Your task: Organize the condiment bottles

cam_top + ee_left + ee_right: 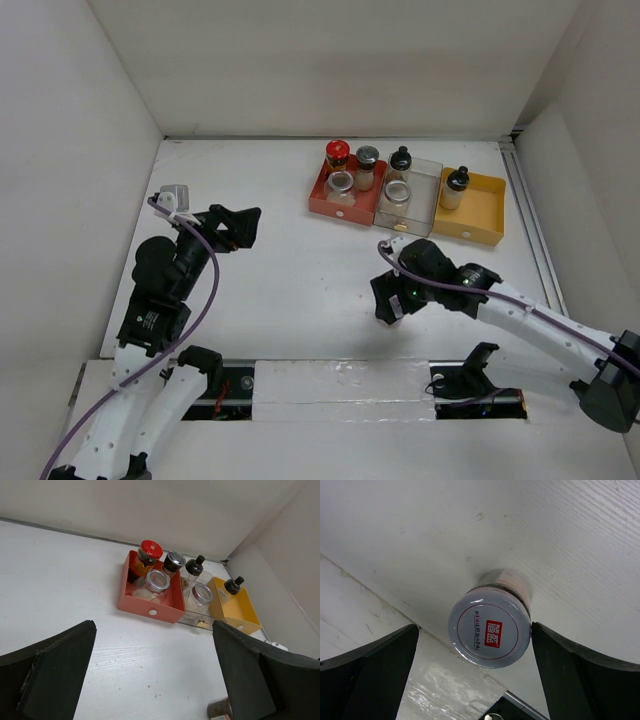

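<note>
A jar with a grey lid and red label (pixel 489 630) stands on the table between the fingers of my right gripper (pixel 474 627). The jaws are open, one on each side of the lid, and the right finger (pixel 580 675) is close to its edge. In the top view the right gripper (pixel 389 303) covers this jar. Six other bottles stand in trays. The red-capped dark bottle (pixel 338 153), a silver-lidded jar (pixel 367 160) and a clear jar (pixel 341 183) are in the red tray (pixel 335 207). My left gripper (pixel 236 226) is open and empty at the left.
The clear tray (pixel 428 175) holds a black-capped bottle (pixel 401 159) and a silver-lidded jar (pixel 398 192). The yellow tray (pixel 482 208) holds a pale black-capped bottle (pixel 456 186). A taped seam (pixel 395 645) runs along the near table edge beside the jar. White walls surround the table.
</note>
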`<state>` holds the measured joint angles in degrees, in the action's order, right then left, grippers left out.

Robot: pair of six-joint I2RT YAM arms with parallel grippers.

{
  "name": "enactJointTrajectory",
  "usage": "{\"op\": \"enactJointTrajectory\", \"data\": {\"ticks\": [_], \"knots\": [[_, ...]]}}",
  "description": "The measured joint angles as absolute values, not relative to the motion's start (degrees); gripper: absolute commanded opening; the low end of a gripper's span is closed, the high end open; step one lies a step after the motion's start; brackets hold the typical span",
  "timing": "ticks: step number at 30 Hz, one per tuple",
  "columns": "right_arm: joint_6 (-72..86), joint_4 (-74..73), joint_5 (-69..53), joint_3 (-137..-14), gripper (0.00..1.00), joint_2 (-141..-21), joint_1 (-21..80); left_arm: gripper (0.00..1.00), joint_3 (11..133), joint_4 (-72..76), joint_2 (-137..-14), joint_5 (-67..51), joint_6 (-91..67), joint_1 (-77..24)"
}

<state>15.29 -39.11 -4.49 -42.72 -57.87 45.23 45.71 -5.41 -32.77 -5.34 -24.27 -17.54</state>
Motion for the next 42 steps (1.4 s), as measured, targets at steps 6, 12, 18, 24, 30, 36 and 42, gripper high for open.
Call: {"op": "enactJointTrajectory", "data": {"ticks": [6,12,18,24,30,36,42], "knots": [[16.78,-39.07,-0.47,-43.35,0.86,-62.13,47.11,0.99,45.71,-5.41,-32.18,-5.28,-24.27,-17.54],[18.65,-39.9,5.41,-43.94,0.53,-64.45,49.15,0.99,45.71,-5.43,-32.12,-5.28,-24.27,-17.54],[18.92,-41.76,12.84,-48.21,0.51,-60.51,48.82,0.99,45.71,-5.43,-32.12,-5.3,-24.27,-17.54],[13.37,-28.75,20.27,-55.09,0.51,-57.47,34.09,0.99,45.71,-5.43,-32.25,-5.52,-24.27,-17.54],[9.78,-16.45,22.33,-57.32,0.51,-65.98,11.18,0.99,45.71,-5.45,-32.29,-5.82,-24.27,-17.54],[9.63,-12.67,18.9,-57.76,0.53,-77.45,-2.94,0.99,45.71,-5.45,-32.34,-5.82,-24.27,-17.54],[9.72,-11.05,13.67,-58.54,0.58,-85.34,-8.4,0.99,45.71,-5.43,-32.93,-5.8,-24.25,-17.54]]}}
